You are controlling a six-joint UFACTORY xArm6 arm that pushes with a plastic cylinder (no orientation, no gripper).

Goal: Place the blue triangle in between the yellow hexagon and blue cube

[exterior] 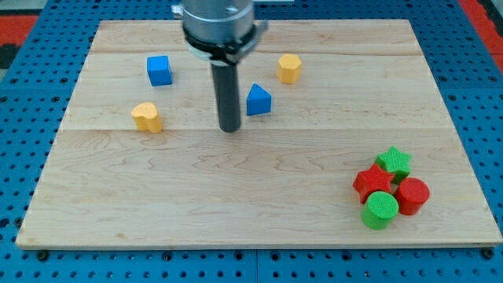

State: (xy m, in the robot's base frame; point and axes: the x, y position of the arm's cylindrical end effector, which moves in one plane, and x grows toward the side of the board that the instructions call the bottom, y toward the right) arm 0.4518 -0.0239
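Note:
The blue triangle (258,100) lies on the wooden board above its middle. The yellow hexagon (289,68) is up and to the right of it. The blue cube (159,70) is at the upper left. My tip (229,128) rests on the board just left of and slightly below the blue triangle, a small gap apart from it. The rod rises from there to the arm's mount at the view's top.
A yellow heart-like block (147,117) lies left of my tip, below the blue cube. At the lower right is a tight cluster: green star (393,162), red star (372,183), red cylinder (412,195), green cylinder (380,210). Blue pegboard (31,94) surrounds the board.

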